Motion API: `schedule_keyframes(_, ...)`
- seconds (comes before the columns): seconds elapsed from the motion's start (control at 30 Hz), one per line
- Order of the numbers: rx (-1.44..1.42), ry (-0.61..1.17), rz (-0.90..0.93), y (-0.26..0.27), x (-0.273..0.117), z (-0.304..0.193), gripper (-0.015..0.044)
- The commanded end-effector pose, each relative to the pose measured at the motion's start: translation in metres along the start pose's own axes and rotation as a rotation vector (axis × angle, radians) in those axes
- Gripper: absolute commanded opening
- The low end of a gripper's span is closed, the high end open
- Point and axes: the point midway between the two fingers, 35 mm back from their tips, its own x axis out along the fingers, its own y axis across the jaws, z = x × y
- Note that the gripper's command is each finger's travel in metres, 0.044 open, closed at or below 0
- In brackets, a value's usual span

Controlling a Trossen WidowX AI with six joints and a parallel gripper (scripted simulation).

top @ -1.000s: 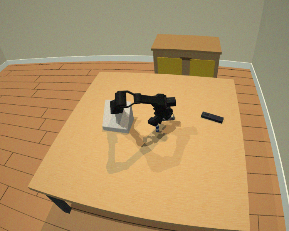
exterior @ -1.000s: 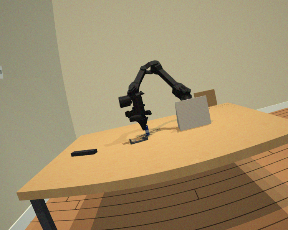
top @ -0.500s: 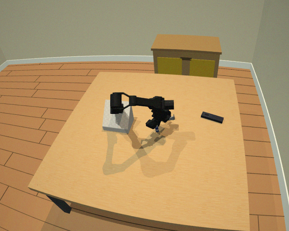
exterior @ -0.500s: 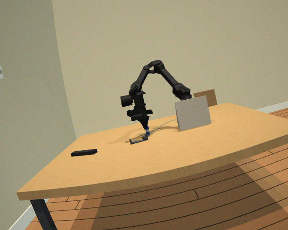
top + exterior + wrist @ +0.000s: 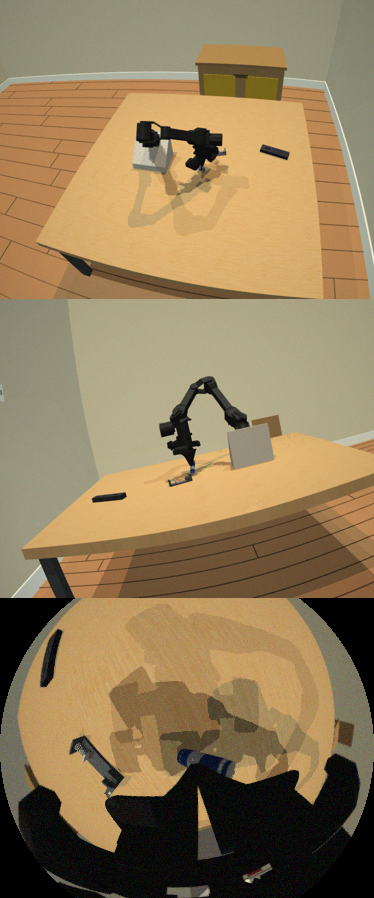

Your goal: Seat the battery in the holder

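The battery (image 5: 201, 169) (image 5: 192, 467) (image 5: 206, 762), blue with pale bands, is on the table, leaning or lying over; which is unclear. My gripper (image 5: 191, 464) (image 5: 195, 768) is shut with nothing between its fingers. Its tips are right by the battery and cover part of it in the wrist view; whether they touch it is unclear. The holder (image 5: 222, 153) (image 5: 180, 483) (image 5: 100, 763) sits empty on the table, left of the fingers in the wrist view. Its coil spring (image 5: 80, 749) is at the end farther from the battery. The arm partly hides the holder in the top view.
A long black box (image 5: 274, 152) (image 5: 108, 497) (image 5: 51, 658) lies on the table beyond the holder. The arm's pale base block (image 5: 151, 159) (image 5: 251, 447) stands on the table behind the gripper. A wooden cabinet (image 5: 241, 56) stands past the table's back edge.
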Motion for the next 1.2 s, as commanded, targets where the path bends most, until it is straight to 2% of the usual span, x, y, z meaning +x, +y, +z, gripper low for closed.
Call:
schedule_keyframes(0.0,-0.006,-0.004,-0.005,-0.007,0.000,-0.001,0.0000)
schedule_keyframes(0.3,0.007,0.001,0.001,-0.008,-0.006,-0.001,0.0000)
schedule_keyframes(0.63,-0.005,-0.002,-0.002,-0.009,-0.079,-0.001,0.0000)
schedule_keyframes(1.03,-0.012,-0.004,-0.006,-0.010,-0.078,-0.001,0.0000)
schedule_keyframes(1.17,-0.218,-0.002,-0.004,-0.012,-0.069,0.000,0.0105)
